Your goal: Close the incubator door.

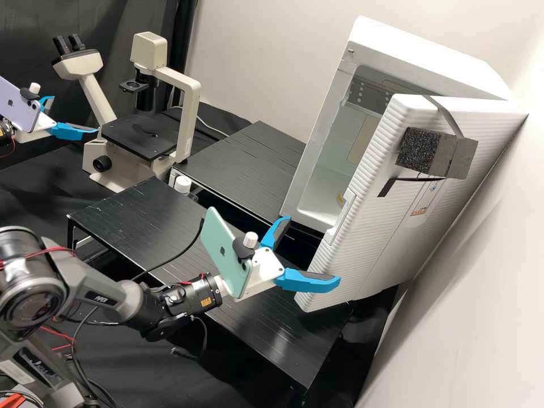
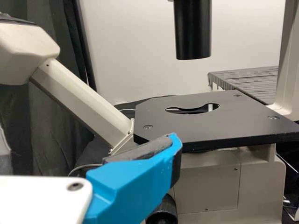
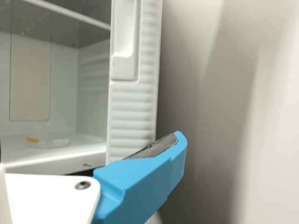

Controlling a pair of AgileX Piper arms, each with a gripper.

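**Incubator door (image 1: 371, 232) standing open beside my open right gripper (image 1: 313, 249)**

I am operating two arms from a distance, and the white, ribbed incubator door is standing ajar just ahead of my right gripper. That gripper's two blue fingers are spreading wide apart. One is pointing toward the opening of the incubator (image 1: 419, 54), while the other is overlapping the door's lower, free end in the high view; I cannot tell whether they are touching.

From the right wrist view, I am seeing the door's edge and its recessed handle (image 3: 125, 42) rising beyond the finger. Deeper in, on the chamber floor, a clear, shallow item (image 3: 49, 143) with a yellow mark is lying. Farther up the door's outer face from the gripper, a dark foam block (image 1: 418, 150) is sitting under a grey strap (image 1: 447, 116). A mint-green phone (image 1: 224, 249) is riding upright behind the right gripper's fingers, and a black slatted table (image 1: 243, 311) is extending beneath them.

Well apart from the right gripper, my left gripper (image 1: 75, 114) is also standing open, near a cream microscope (image 1: 184, 107). In the left wrist view, the microscope's flat black stage (image 2: 210, 123) is lying beyond the finger. A purple phone (image 1: 20, 105) is sitting behind the left gripper's fingers.
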